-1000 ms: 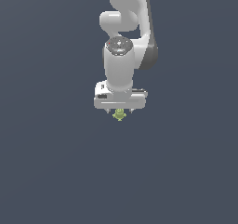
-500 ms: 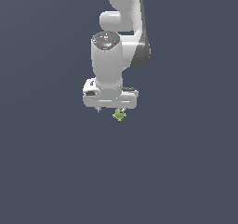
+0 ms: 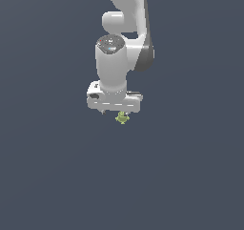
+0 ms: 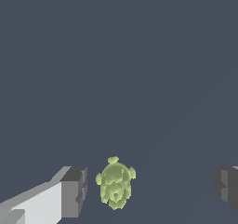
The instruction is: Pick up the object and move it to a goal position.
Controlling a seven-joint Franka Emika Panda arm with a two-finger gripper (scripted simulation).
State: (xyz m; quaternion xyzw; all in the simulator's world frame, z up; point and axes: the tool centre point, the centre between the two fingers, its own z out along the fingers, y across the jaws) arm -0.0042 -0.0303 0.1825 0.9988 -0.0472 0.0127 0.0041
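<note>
One arm (image 3: 119,57), two fingers (image 4: 74,190), one yellow-green object (image 4: 115,184).

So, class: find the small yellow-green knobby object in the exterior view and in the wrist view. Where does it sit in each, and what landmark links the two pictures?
Exterior view: the object shows just below the white gripper, near the picture's middle, against the dark ground.
Wrist view: the object lies between the two dark fingertips, nearer to one of them than to the other.
Shared landmark: the gripper itself, its fingers standing apart around the object.
</note>
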